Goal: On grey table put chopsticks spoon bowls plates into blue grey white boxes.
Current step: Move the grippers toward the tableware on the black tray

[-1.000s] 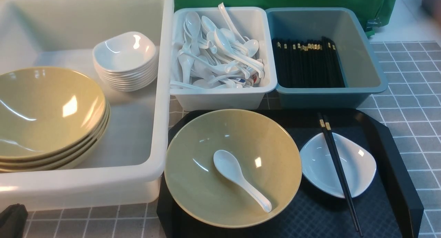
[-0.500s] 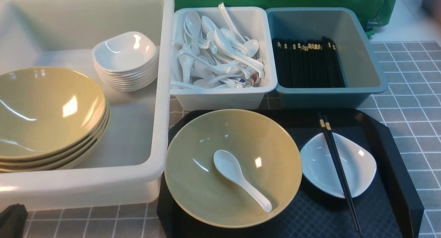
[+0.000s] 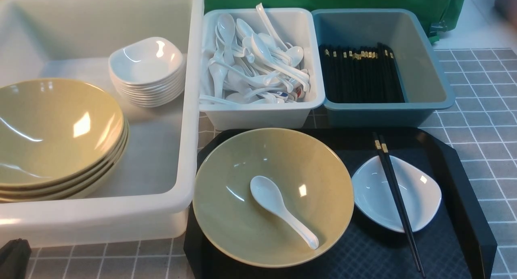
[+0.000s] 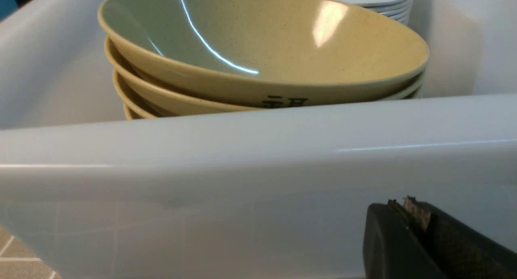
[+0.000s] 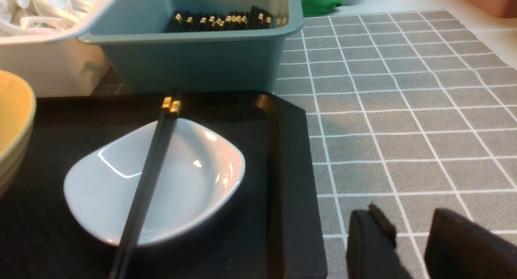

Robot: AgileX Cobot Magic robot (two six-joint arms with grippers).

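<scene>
On the black tray, an olive-yellow bowl (image 3: 242, 166) holds a white spoon (image 3: 282, 210). Beside it, a pair of black chopsticks (image 3: 398, 200) lies across a small white plate (image 3: 420, 194). My right gripper (image 5: 408, 214) hovers open and empty over the grey table (image 5: 404, 109), just off the tray's right edge and near the plate (image 5: 194, 170). My left gripper (image 4: 404, 204) is shut on nothing, close against the outer wall of the large milky tub (image 4: 242, 170); only its dark tip (image 3: 14, 256) shows in the front view.
The tub (image 3: 190, 109) holds stacked olive bowls (image 3: 56, 137) and stacked white plates (image 3: 147, 71). Behind the black tray (image 3: 464, 198) stand a white box (image 3: 262, 113) of spoons and a blue-grey box (image 3: 379, 113) of chopsticks. Grey table lies right of the tray.
</scene>
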